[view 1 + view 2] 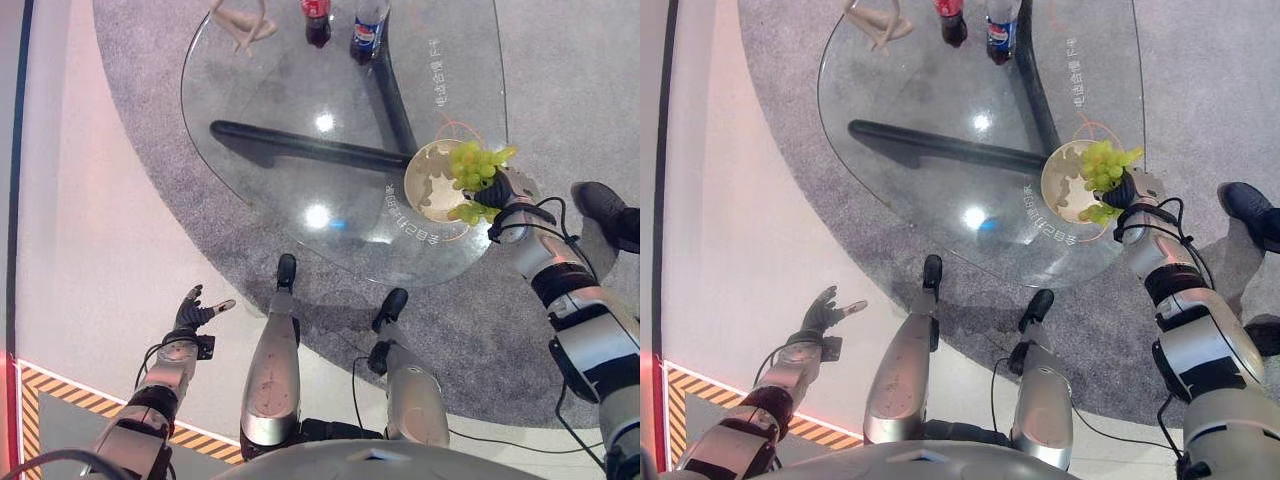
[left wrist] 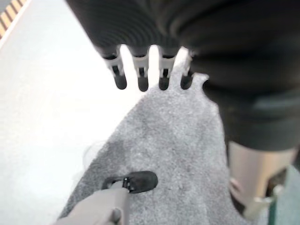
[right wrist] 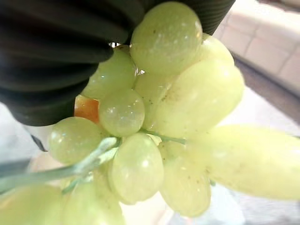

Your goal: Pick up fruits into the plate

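the bunch of green grapes [image 1: 478, 166] sits in the grasp of the right hand [image 1: 497, 192] at the 3 o'clock edge of the round glass table [image 1: 270, 90]. the grapes overlap the 3 o'clock rim of the cream plate [image 1: 425, 180], part of the bunch over the plate and part hanging outside it toward 5 o'clock. the grapes are held above the plate, not resting on it. in the right wrist view the grapes [image 3: 159, 117] press close against the hand's dark cover, green stem visible; the fingers themselves are hidden behind the fruit, so their exact closure cannot be told beyond the hand holding the bunch.

the left hand [image 1: 196, 310] hangs low at 8 o'clock, well apart from the table, over the pale floor [image 1: 90, 250]. its fingers [image 2: 140, 75] are straight and slightly spread, holding nothing.

at the table's 12 o'clock edge stand 2 dark cola bottles [image 1: 340, 25] side by side, with a beige object [image 1: 240, 25] beside them toward 11 o'clock. the table stands on grey carpet [image 1: 560, 80].
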Tool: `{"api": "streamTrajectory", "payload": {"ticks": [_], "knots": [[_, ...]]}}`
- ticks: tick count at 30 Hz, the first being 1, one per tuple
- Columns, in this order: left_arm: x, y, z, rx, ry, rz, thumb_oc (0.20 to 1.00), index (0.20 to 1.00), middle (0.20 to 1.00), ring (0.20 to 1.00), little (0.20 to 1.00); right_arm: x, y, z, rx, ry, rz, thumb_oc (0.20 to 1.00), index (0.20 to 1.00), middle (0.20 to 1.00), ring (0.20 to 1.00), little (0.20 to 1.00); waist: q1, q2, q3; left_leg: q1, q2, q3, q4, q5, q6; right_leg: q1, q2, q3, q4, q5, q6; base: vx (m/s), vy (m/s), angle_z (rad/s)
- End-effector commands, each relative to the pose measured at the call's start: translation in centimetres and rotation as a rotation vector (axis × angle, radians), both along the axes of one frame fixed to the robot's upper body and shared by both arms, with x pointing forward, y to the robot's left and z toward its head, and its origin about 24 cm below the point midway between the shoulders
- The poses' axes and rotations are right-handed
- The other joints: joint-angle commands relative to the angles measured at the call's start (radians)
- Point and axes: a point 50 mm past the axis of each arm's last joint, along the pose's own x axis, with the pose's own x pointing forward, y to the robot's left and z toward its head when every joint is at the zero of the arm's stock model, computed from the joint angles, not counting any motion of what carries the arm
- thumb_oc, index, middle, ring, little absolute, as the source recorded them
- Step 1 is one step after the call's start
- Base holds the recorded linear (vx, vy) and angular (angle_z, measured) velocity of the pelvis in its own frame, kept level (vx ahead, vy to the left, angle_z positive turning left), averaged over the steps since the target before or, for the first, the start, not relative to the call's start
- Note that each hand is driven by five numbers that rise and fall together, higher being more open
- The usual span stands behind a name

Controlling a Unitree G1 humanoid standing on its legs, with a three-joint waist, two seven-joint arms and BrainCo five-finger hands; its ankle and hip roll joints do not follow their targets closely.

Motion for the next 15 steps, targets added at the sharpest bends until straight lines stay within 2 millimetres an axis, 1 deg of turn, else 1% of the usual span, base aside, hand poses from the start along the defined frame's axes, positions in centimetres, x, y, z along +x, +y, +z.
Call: {"api": "streamTrajectory", "payload": {"ticks": [1, 3, 6, 10, 11, 13, 14, 15], "knots": [[-0.1, 0.7, 0.4, 0.034, -0.002, -0.012, 1.000, 1.000, 1.000, 1.000, 1.000, 0.0, -2.7, 3.0, -0.175, 0.041, -0.098, 0.200, 0.200, 0.200, 0.200, 0.200, 0.015, -0.009, -0.003, -0.086, -0.126, 0.021, 0.094, -0.110, 0.082, -0.142, 0.011, 0.032, 0.238, -0.135, -0.017, 0.03, -0.014, 0.02], [0.0, 0.6, 0.5, 0.028, -0.006, -0.020, 1.000, 1.000, 1.000, 1.000, 1.000, 0.0, -3.2, 3.1, -0.216, 0.093, -0.128, 0.200, 0.200, 0.200, 0.200, 0.200, 0.021, -0.001, -0.003, -0.104, -0.130, 0.019, 0.103, -0.110, 0.085, -0.163, 0.005, 0.027, 0.254, -0.137, -0.017, 0.01, 0.001, 0.03], [0.1, 0.4, 0.5, 0.025, -0.012, -0.026, 1.000, 1.000, 1.000, 1.000, 1.000, 0.0, -3.4, 3.3, -0.236, 0.092, -0.133, 0.200, 0.200, 0.200, 0.200, 0.200, 0.026, 0.007, -0.003, -0.121, -0.134, 0.017, 0.108, -0.108, 0.089, -0.182, 0.000, 0.023, 0.268, -0.138, -0.018, 0.01, 0.006, 0.08], [0.2, -0.5, 0.6, -0.004, -0.039, -0.057, 1.000, 1.000, 1.000, 1.000, 1.000, 0.0, -4.1, 5.0, -0.338, 0.055, -0.180, 0.200, 0.200, 0.200, 0.200, 0.200, 0.040, 0.043, -0.003, -0.184, -0.150, 0.015, 0.136, -0.100, 0.099, -0.253, -0.018, 0.012, 0.323, -0.147, -0.023, 0.02, 0.040, 0.08], [0.1, -0.8, 0.5, -0.017, -0.040, -0.068, 1.000, 1.000, 1.000, 1.000, 1.000, -0.1, -4.4, 5.5, -0.375, 0.021, -0.189, 0.200, 0.200, 0.200, 0.200, 0.200, 0.042, 0.053, -0.003, -0.198, -0.154, 0.013, 0.140, -0.097, 0.101, -0.270, -0.021, 0.010, 0.335, -0.149, -0.024, 0.01, 0.068, 0.11], [-0.1, -1.2, 0.4, -0.028, -0.042, -0.072, 1.000, 1.000, 1.000, 1.000, 1.000, -0.2, -4.7, 6.1, -0.407, -0.006, -0.212, 0.200, 0.200, 0.200, 0.200, 0.200, 0.044, 0.065, -0.003, -0.216, -0.158, 0.010, 0.146, -0.095, 0.103, -0.292, -0.024, 0.010, 0.353, -0.153, -0.026, 0.02, 0.046, 0.13], [-0.2, -1.4, 0.4, -0.039, -0.043, -0.079, 1.000, 1.000, 1.000, 1.000, 1.000, -0.5, -5.1, 6.5, -0.421, -0.054, -0.252, 0.426, 0.426, 0.426, 0.426, 0.426, 0.046, 0.073, -0.003, -0.229, -0.159, 0.010, 0.147, -0.093, 0.105, -0.311, -0.026, 0.011, 0.362, -0.152, -0.025, 0.02, 0.024, 0.12], [-0.3, -1.4, 0.4, -0.040, -0.043, -0.076, 1.000, 1.000, 1.000, 1.000, 1.000, -0.7, -5.4, 6.9, -0.429, -0.071, -0.286, 1.000, 1.000, 1.000, 1.000, 1.000, 0.047, 0.076, -0.003, -0.237, -0.160, 0.011, 0.147, -0.091, 0.105, -0.319, -0.026, 0.011, 0.364, -0.152, -0.025, 0.01, 0.016, 0.10]]}}
